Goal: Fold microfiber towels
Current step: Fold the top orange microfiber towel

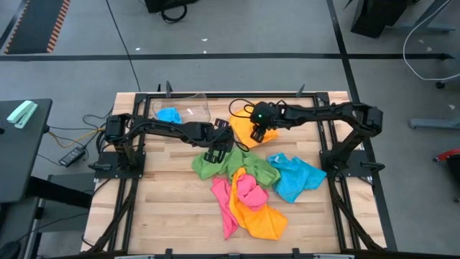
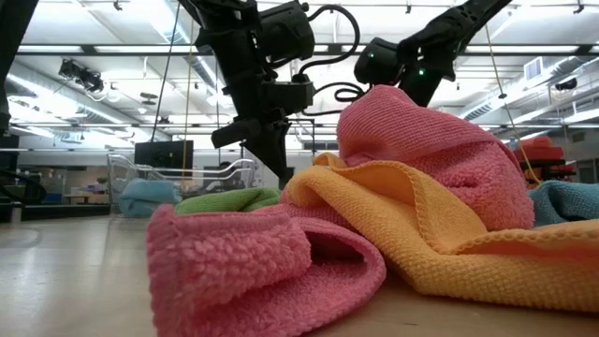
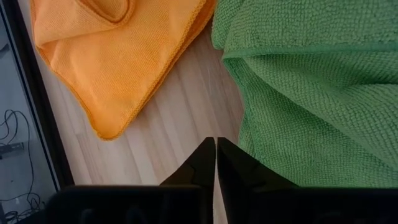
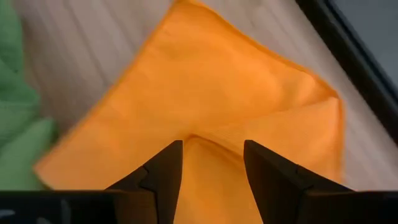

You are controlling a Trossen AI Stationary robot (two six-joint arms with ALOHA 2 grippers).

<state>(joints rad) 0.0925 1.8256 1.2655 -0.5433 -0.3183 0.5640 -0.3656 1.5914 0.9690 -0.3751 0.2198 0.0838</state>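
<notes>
The folded orange microfiber towel [image 1: 243, 126] lay at the table's far edge, just beside the clear plastic bin [image 1: 188, 106]. The right gripper [image 4: 213, 165] hung over it, jaws parted and gripping nothing. The left gripper [image 3: 216, 163], jaws pressed together and empty, sat between that towel and the crumpled green microfiber towel [image 3: 311, 93]. Closing there, the right gripper could likely pinch only the top layer and undo the fold.

Low view: pink towel [image 2: 262, 267] and orange towel [image 2: 440, 225] fill the foreground, hiding most of the green towel [image 2: 225, 199] and cutting off the blue towel [image 2: 566, 201] at the frame edge.
</notes>
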